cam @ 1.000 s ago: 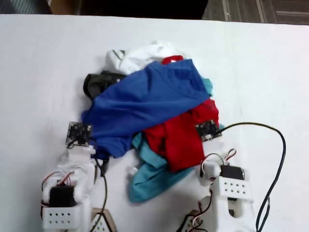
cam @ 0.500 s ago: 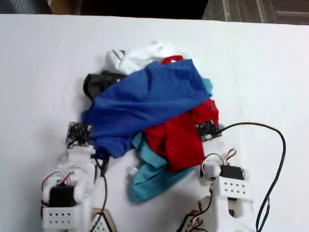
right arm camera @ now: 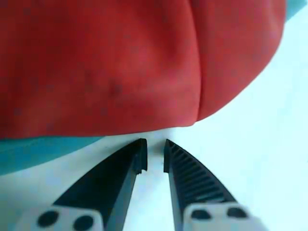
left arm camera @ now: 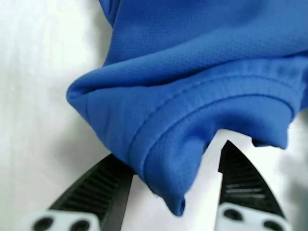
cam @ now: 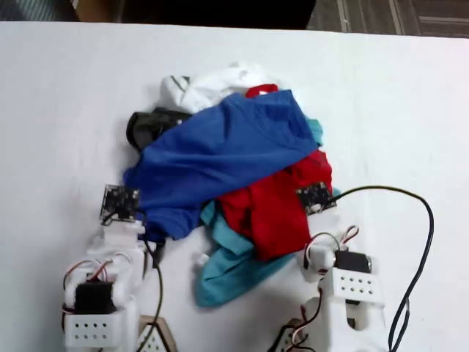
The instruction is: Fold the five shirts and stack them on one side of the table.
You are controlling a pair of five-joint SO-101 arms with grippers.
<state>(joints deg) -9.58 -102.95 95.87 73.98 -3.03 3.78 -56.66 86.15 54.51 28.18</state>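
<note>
Seen from above, a white bench [cam: 66, 95] is carrying all five shirts in one loose heap at its centre, none yet folded. A blue shirt [cam: 220, 158] is lying across the top of the heap. A red shirt [cam: 275, 209] is spilling out at the heap's 4 o'clock, a teal shirt [cam: 227, 275] is trailing toward 6 o'clock, a white shirt [cam: 212, 84] is bunching at 12 o'clock, and a black shirt [cam: 146, 125] is peeking out at 10 o'clock.

The two arms are sitting at the bench's 7 and 5 o'clock. The left hand [left arm camera: 169, 154] is standing wide apart with a fold of the blue shirt's hem hanging between its fingers, not clamped. The right hand [right arm camera: 154, 142] is holding its fingers nearly together on nothing, just short of the red shirt's edge.

The work appears to be at its opening step, taking the first shirt off the heap. The next move likely calls for the left hand to close on the blue hem and draw that shirt clear to be spread flat.

Bare bench is lying open at 9 and 3 o'clock, room for spreading and stacking. A black cable [cam: 418, 242] is looping near 4 o'clock and could snag cloth dragged that way.
</note>
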